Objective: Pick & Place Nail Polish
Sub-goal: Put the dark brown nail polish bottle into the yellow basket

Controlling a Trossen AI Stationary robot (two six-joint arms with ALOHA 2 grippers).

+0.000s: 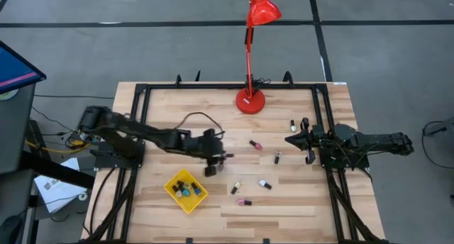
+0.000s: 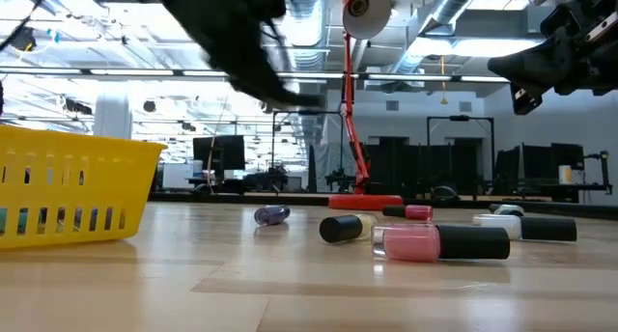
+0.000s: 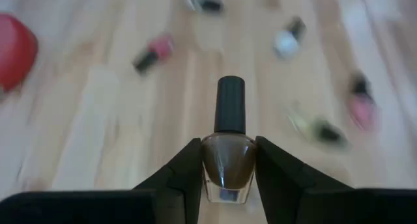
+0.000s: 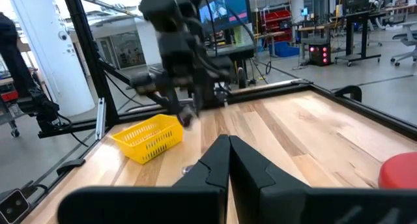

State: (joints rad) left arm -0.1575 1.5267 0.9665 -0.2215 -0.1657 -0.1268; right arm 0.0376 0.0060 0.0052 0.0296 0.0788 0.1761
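My left gripper [image 1: 213,161] hangs above the table just right of the yellow tray [image 1: 175,193] and is shut on a brown nail polish bottle [image 3: 228,165] with a black cap. The tray holds several bottles [image 1: 186,189]. Loose bottles lie on their sides on the wood: pink ones [image 1: 255,144] [image 1: 244,201], a dark one [image 1: 277,157], a white one [image 1: 264,184], and others [image 1: 235,188] [image 1: 291,123]. My right gripper [image 1: 301,140] is shut and empty, raised above the table's right part. My left gripper pinches the brown bottle's glass body [image 3: 228,160] between its two fingers [image 3: 186,175], one on each side. The black cap [image 3: 230,110] sticks out past the fingertips, so the bottle lies along the fingers. The bottle is lifted clear of the table.
A red desk lamp stands on its round base [image 1: 250,101] at the table's far middle. A black frame rail [image 1: 138,123] runs along the table's edges. In the low view a pink bottle [image 2: 439,242] lies nearest, and the tray [image 2: 68,192] stands at the left.
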